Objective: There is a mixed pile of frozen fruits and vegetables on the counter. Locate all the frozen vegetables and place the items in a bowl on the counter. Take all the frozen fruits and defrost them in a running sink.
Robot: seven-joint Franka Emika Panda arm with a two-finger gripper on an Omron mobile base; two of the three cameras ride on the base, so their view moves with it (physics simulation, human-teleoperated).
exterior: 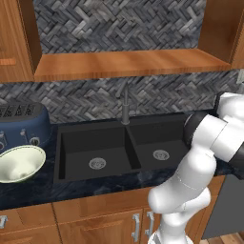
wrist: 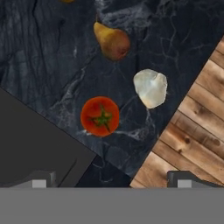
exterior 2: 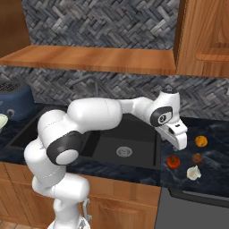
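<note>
Dark marbled counter (exterior 2: 214, 154) right of the sink (exterior 2: 120, 145) is carrying the pile. Hovering with jaws spread wide and empty, the gripper (exterior 2: 180, 142) is hanging just sinkward of the tomato (exterior 2: 173, 162); the garlic bulb (exterior 2: 193, 172) is lying beyond the tomato, farther from the sink.

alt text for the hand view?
Looking down on the dark marbled counter: a red tomato sits nearest the open gripper, a pale garlic bulb beside it, a pear beyond. The black sink edges one side.
</note>
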